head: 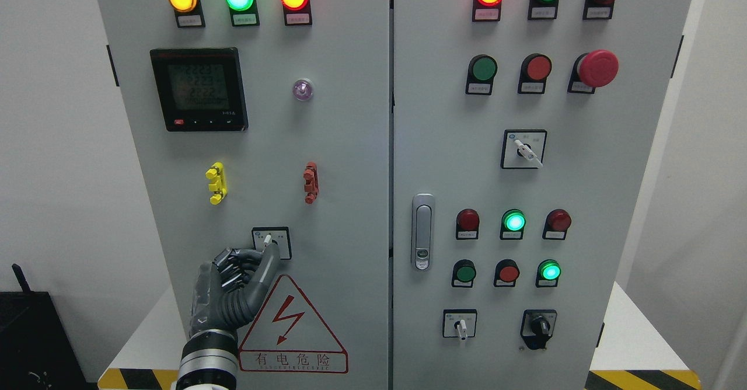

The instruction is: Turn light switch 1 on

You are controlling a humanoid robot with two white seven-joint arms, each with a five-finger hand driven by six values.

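Note:
The small rotary switch (268, 240) sits in a black-framed square plate low on the cabinet's left door (350, 203), its white lever pointing up and slightly left. My left hand (248, 261) comes up from the bottom edge, just below and left of the plate. One dark digit (269, 261) stretches up to the switch and rests against the lower right of its knob, covering part of the plate. Another finger reaches to the knob from the opposite side; the rest are curled in toward the palm, clear of the knob. No right arm shows.
A red-bordered lightning warning triangle (292, 326) lies right of my wrist. Yellow (216, 183) and red (311, 183) clips stick out above the switch. A meter display (198, 89) and lit lamps sit higher up. The right door carries a handle (422, 231), more buttons and selector switches.

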